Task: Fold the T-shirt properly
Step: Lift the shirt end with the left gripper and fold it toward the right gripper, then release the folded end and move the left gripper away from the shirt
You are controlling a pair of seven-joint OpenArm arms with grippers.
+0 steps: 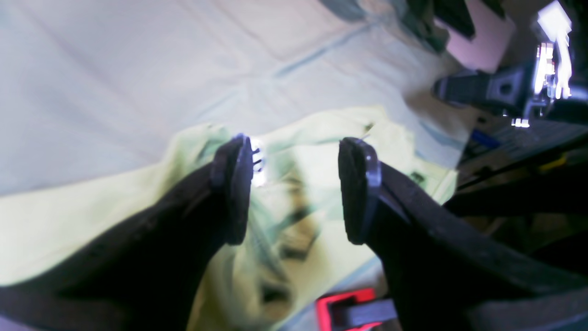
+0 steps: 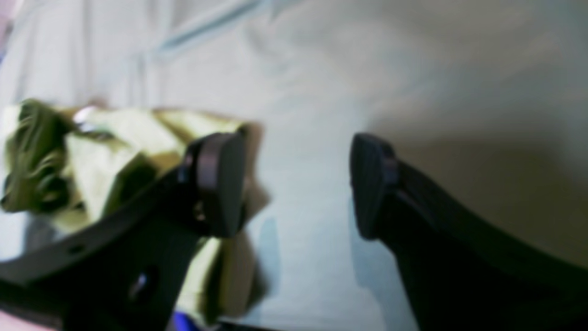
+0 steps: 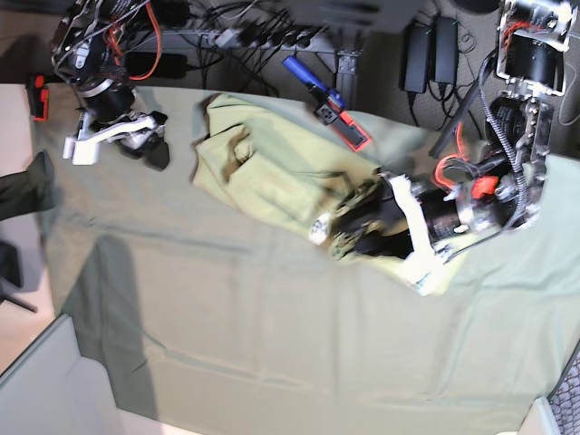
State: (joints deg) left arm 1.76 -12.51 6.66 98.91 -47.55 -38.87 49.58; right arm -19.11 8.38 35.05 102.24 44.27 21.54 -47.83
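While the left gripper [image 1: 294,188] stands with its jaws spread wide and nothing clamped between them, the pale yellow-green T-shirt [image 1: 321,151] lies rumpled directly beneath and beyond its dark pads. In the base view this gripper [image 3: 349,231] hovers high over the shirt's edge, near the middle of the dull green table cloth [image 3: 272,335]. The T-shirt [image 3: 272,159] spreads from there toward the far side of the table, creased and unfolded. Farther off, the right gripper [image 3: 149,145] hovers near the table's far corner, just beside the shirt but apart from it; its wrist view shows the jaws [image 2: 298,184] wide apart over bare cloth, gripping nothing, with the bunched shirt [image 2: 92,151] to one side. No lettering or label can be read; both wrist views are blurred. A red and blue tool [image 3: 331,104] lies at the far edge.
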